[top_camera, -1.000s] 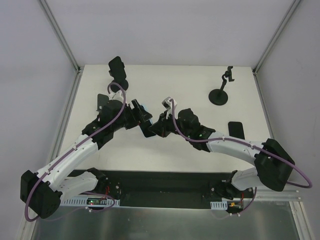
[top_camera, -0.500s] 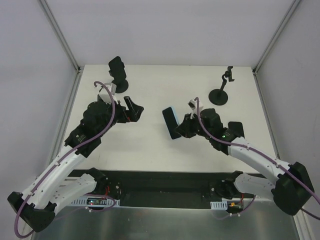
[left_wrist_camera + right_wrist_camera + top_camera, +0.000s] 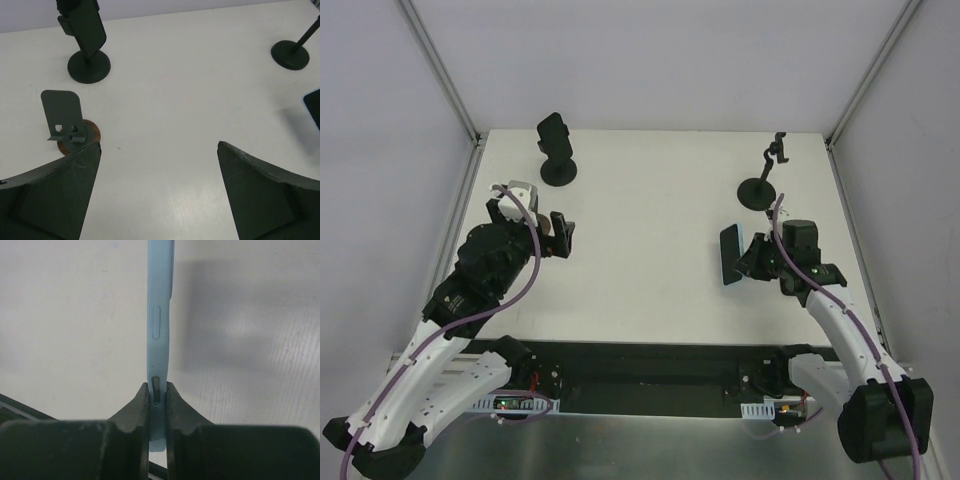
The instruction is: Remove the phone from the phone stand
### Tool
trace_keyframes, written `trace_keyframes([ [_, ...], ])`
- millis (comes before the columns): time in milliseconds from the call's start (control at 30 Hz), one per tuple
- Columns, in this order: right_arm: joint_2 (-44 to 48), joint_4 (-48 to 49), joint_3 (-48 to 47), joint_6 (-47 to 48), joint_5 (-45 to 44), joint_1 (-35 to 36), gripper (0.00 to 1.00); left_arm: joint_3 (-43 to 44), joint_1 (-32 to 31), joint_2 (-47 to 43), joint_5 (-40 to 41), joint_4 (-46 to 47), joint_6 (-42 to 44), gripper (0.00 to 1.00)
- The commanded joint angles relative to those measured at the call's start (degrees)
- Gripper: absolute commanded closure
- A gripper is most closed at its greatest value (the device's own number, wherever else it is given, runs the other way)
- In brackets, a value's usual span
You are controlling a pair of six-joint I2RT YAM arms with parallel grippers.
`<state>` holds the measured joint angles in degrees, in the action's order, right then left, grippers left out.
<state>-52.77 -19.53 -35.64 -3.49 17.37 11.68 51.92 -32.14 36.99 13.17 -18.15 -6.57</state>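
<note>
A phone in a light blue case (image 3: 729, 256) hangs on edge above the table at the right, with my right gripper (image 3: 750, 257) shut on it. In the right wrist view the fingers (image 3: 139, 407) pinch the phone's thin side (image 3: 160, 315) near its lower end. My left gripper (image 3: 560, 233) is at the left, open and holding nothing (image 3: 159, 150). A small grey folding phone stand (image 3: 62, 117) on a brown disc stands empty just ahead of the left finger.
A black phone (image 3: 552, 133) sits on a round-based stand (image 3: 559, 173) at the back left. A bare pole stand (image 3: 759, 188) is at the back right, close behind the right gripper. Metal frame rails edge the table.
The right arm has swung from the table's middle to the right, carrying the blue phone. The left arm has drawn back to the left and its gripper has opened wide.
</note>
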Motion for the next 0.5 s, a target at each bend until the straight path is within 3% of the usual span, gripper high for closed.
trace_keyframes([
  [0,-2.85,-2.80,-2.15,1.64,7.06,-5.87,0.99,-3.58,0.59,-1.48,4.85,-1.27,4.28,0.01],
  [467,-15.86,-4.02,-3.73,1.90,6.81,-15.20,0.99,-7.45,0.76,-4.20,9.15,-1.18,7.97,0.01],
])
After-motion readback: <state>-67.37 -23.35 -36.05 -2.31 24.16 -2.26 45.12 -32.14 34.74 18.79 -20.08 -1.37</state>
